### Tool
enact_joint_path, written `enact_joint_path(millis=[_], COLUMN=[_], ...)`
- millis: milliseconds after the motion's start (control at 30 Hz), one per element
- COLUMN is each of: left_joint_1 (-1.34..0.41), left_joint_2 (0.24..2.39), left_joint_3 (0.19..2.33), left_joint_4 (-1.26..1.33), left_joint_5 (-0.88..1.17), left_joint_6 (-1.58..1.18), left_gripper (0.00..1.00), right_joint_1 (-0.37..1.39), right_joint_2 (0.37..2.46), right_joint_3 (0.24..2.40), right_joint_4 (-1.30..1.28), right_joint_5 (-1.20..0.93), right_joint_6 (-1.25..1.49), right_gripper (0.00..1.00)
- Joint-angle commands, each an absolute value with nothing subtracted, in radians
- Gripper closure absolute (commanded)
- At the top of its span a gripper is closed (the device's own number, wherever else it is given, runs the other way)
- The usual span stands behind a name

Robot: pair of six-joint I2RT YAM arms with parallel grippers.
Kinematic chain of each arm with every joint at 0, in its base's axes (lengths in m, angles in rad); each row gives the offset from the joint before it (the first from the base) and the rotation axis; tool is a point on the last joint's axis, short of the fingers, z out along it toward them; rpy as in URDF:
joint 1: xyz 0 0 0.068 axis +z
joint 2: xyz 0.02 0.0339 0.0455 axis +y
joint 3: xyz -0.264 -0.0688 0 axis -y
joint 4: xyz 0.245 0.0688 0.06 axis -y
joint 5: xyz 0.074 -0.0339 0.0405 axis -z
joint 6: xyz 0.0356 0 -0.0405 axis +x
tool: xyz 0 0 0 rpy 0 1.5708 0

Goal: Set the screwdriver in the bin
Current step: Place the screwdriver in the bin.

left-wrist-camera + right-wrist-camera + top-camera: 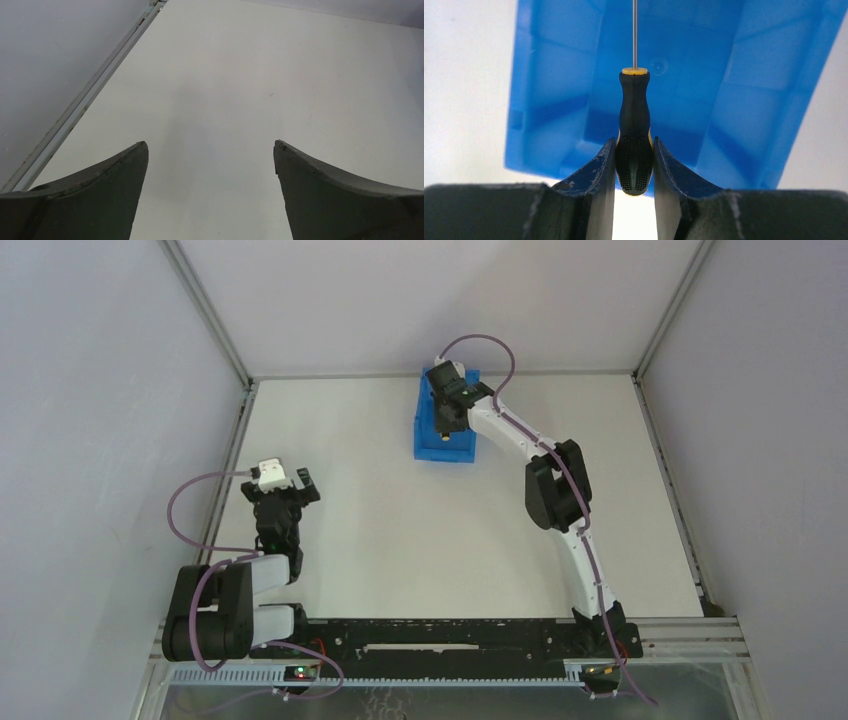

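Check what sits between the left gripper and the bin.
Nothing. In the top view only bare white table runs from the left gripper to the bin. The left wrist view also shows only bare table ahead.

The left arm [225, 605] sits folded near its base, the left gripper [210, 147] wide open and pointing forward. The right arm [555, 490] reaches far forward, elbow raised, the right gripper [634, 145] tipped downward, clamped on the screwdriver [634, 100].
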State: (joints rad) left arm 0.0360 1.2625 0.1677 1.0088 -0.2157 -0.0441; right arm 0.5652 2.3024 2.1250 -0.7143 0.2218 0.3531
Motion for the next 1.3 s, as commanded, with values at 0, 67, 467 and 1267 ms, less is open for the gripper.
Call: enact_joint_path(millis=[0,67,467,1267], left_joint_1=[0.042,0.042,0.041,0.041], left_joint_2=[1.256,1.256,1.256,1.256], left_joint_3=[0.197,0.197,0.197,0.197], left_joint_4=[1.043,1.043,1.043,1.043], left_joint_5=[-0.227,-0.227,-0.227,-0.228], left_joint_6=[-0.024,-0.025,-0.025,-0.025], left_gripper=[0.0,0.0,0.0,0.0], right_joint_1=[0.546,0.543,0.541,0.569], right_joint_2=[2.335,2.353,2.433,2.273], right_joint_3=[2.135,2.141,2.192,2.276], right_joint_4=[-0.644,-0.639,-0.663,-0.733], right_joint_5=[0.199,0.194,0.179,0.239], right_joint_6=[0.34,0.336,0.343,0.31], right_gripper=[0.82,0.81,0.66,0.39])
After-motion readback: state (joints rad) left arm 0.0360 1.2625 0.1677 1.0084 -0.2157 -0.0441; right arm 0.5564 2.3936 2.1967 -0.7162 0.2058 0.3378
